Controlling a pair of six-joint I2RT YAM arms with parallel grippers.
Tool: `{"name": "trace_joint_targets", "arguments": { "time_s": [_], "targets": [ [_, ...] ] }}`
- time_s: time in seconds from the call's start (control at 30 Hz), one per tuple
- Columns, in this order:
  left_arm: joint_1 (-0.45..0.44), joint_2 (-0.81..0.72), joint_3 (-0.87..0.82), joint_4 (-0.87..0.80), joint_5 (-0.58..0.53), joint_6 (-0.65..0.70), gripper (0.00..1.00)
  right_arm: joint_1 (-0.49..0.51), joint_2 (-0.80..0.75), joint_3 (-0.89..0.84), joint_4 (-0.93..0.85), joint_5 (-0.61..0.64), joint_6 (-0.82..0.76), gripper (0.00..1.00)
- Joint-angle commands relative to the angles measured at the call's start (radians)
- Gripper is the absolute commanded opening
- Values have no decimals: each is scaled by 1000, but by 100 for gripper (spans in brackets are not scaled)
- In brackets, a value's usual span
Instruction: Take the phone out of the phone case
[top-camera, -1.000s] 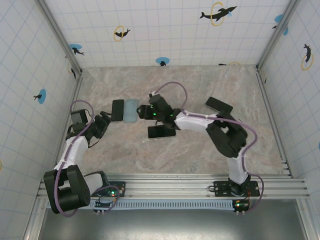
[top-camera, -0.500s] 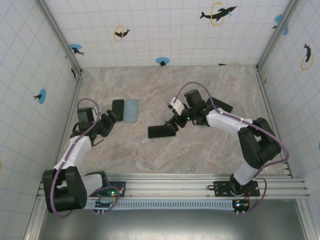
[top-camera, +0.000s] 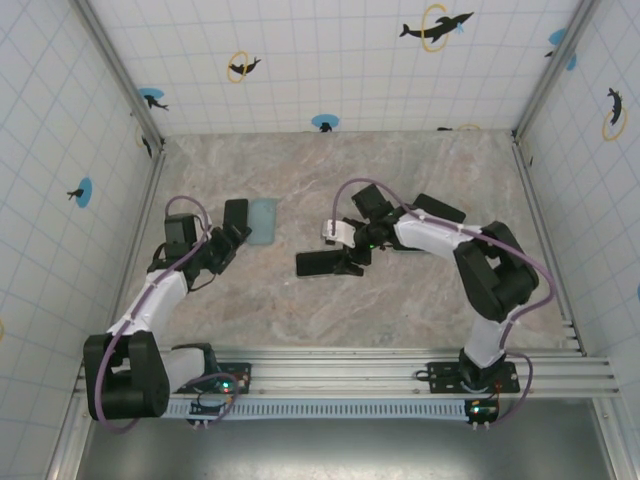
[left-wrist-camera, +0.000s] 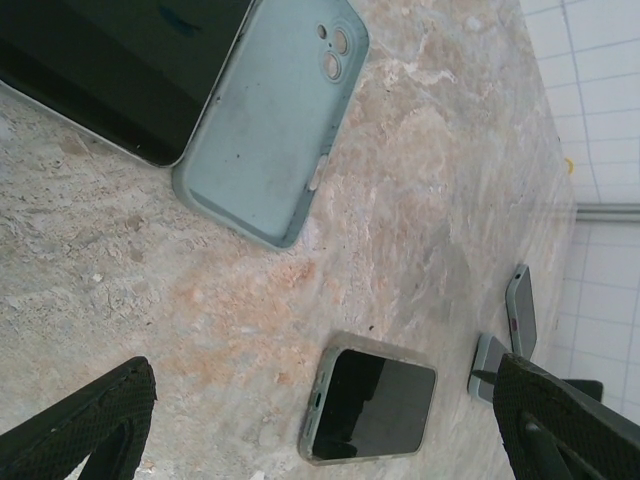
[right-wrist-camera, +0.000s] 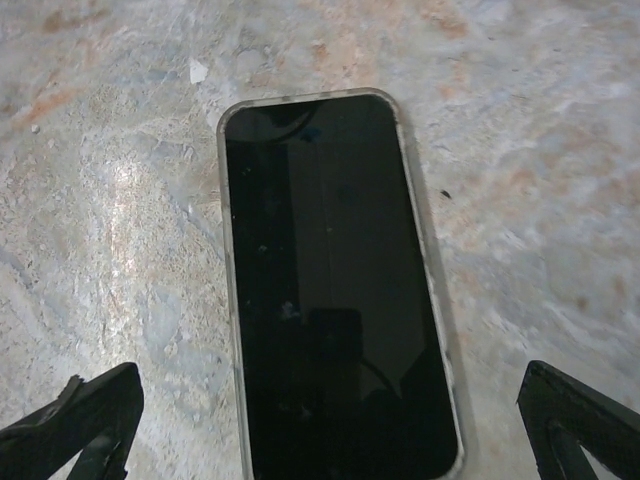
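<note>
Right claw spread wide, empty | left claw spread, empty | phone flat, black screen up, clear case rimming it

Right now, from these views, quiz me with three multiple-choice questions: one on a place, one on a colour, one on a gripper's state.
1. Where does the blue case lie?
A) beside the black phone
B) under the right gripper
C) in the left gripper

2. On the cased phone, what colour is the screen?
A) white
B) black
C) red

3. How is the right gripper?
A) shut on the phone
B) open above the cased phone
C) shut on the blue case

Answers:
1 A, the two lie side by side on the table.
2 B, the screen is dark all over.
3 B, its fingers stand wide to either side of the phone, holding nothing.
</note>
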Motion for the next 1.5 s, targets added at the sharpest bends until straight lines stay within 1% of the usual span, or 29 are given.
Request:
{"name": "trace_joint_targets", "arguments": {
  "time_s": [0.0,0.13,0.3,0.47,0.5,0.57,0.73,1.03,1.07,1.17,1.23,1.33,1.4,1.47],
  "targets": [
    [-7,4,22,19,7,7,89,22,53,75,-57,-1,-62,99],
    [-10,10,27,14,12,13,89,58,101,113,-57,19,-71,99],
    [-10,13,34,8,17,22,89,81,149,145,-74,37,-81,99],
    [-10,18,36,5,24,27,89,92,179,159,-67,59,-68,99],
    [-11,20,36,6,25,26,89,91,185,161,-65,97,-68,99],
    [-11,21,40,6,27,28,89,91,203,167,-60,117,-55,99],
    [-11,27,41,5,32,32,89,95,228,176,-60,129,-50,100],
    [-13,40,60,2,44,40,89,122,266,189,-79,190,-44,94],
    [-13,39,60,2,43,41,89,121,269,190,-84,195,-43,92],
    [-13,40,61,-8,43,46,89,119,278,193,-97,216,-43,84],
    [-13,39,60,-12,43,49,89,115,276,190,-97,224,-39,75],
    [-13,38,59,-18,43,52,89,112,263,188,-97,223,-37,65],
    [-13,38,59,-19,44,52,89,112,254,187,-95,224,-42,60],
    [-12,39,65,-19,46,51,89,111,241,187,-94,221,-45,59]
  ]
}}
